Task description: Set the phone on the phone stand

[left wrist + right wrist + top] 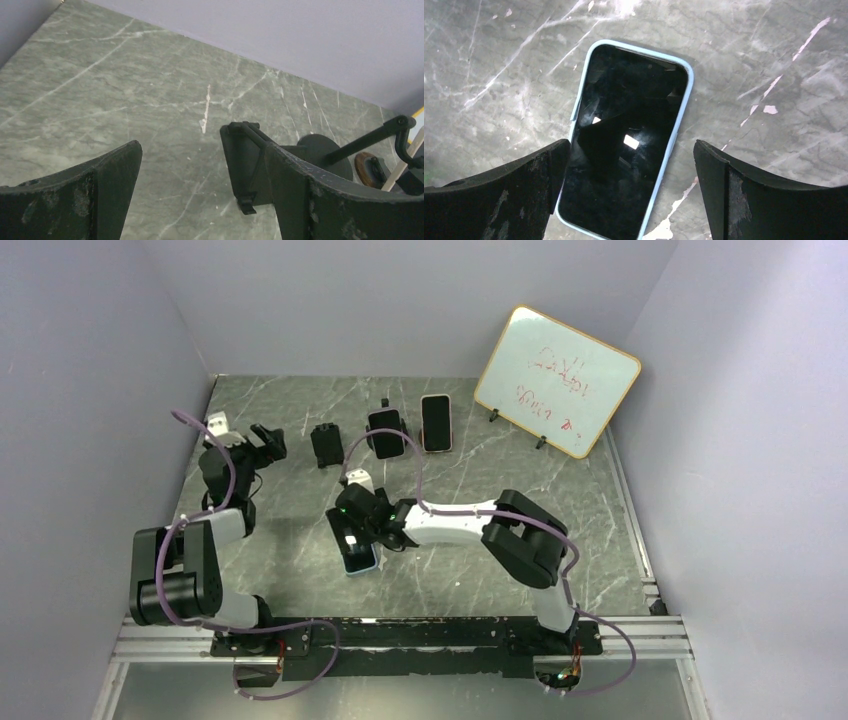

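- The phone (624,140), in a light blue case, is lying flat and screen up on the table (774,60). In the top view it is sitting a little left of the table's middle (362,560).
- The right gripper (631,150) is hovering directly above the phone with its jaws spread wide. One of its fingers (514,200) is on each long side of the case, and it is gripping nothing.
- The left-hand finger is overlapping the case's edge in the wrist view; whether it is touching, I cannot tell.
- From above, the right arm is reaching leftward across the table, and its gripper (352,538) is covering the phone's upper end.
- The stand (325,444), black and leftmost in the back row, is standing well apart from the phone.
- The left gripper (265,440) is hanging just left of the stand, jaws wide open and holding nothing. In its own view (202,155) the stand (245,165) is showing just beyond the right-hand finger.
- To the right of the stand, a dark phone (386,432) and a pale-edged phone (436,423) are leaning side by side.
- A whiteboard (557,380) with red scribbles is leaning at the back right.
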Robot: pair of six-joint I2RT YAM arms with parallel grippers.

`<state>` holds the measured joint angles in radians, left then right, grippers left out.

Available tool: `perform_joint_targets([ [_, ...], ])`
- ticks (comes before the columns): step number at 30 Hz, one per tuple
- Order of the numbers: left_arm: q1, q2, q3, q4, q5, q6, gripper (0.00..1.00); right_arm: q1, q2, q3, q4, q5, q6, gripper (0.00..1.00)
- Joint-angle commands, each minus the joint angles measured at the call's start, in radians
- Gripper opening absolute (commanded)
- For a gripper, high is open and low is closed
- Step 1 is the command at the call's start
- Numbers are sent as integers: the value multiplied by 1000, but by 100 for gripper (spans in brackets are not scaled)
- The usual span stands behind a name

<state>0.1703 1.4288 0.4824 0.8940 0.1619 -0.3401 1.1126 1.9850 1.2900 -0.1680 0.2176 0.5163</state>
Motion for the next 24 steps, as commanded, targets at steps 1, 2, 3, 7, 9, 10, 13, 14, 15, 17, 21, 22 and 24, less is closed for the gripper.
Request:
perform_joint_targets([
  [1, -51, -31, -32, 14, -54, -14, 97, 32, -8, 22, -3, 20, 0, 99],
  [2, -65, -35, -37, 9, -62, -16, 97, 40, -2, 33, -15, 26, -4, 98],
  [3, -77, -38, -40, 4, -66, -20, 97, 47, 5, 46, -30, 35, -10, 98],
  [7, -123, -45, -79, 4, -66, -52, 97, 79, 28, 97, -103, 80, -23, 99],
  [9, -145, -64, -99, -10, -80, -62, 97, 90, 40, 113, -125, 101, -25, 99],
  [10, -154, -74, -111, -18, -85, -60, 97, 93, 46, 120, -137, 114, -24, 99],
  [13, -164, -104, -140, -34, -96, -60, 97, 103, 54, 125, -159, 155, -18, 99],
  [14, -164, -114, -148, -38, -99, -59, 97, 106, 50, 119, -162, 175, -12, 99],
  [15, -166, -124, -153, -43, -102, -58, 97, 110, 40, 111, -157, 195, -9, 99],
  [17, -165, -137, -156, -53, -106, -54, 97, 114, 14, 92, -148, 234, -1, 99],
  [21, -164, -130, -151, -53, -94, -55, 97, 117, -21, 71, -143, 290, 2, 100],
  [22, -165, -124, -152, -48, -88, -58, 97, 117, -18, 74, -150, 291, 4, 100],
  [24, -164, -114, -151, -41, -80, -62, 97, 115, -6, 80, -158, 277, 7, 100],
])
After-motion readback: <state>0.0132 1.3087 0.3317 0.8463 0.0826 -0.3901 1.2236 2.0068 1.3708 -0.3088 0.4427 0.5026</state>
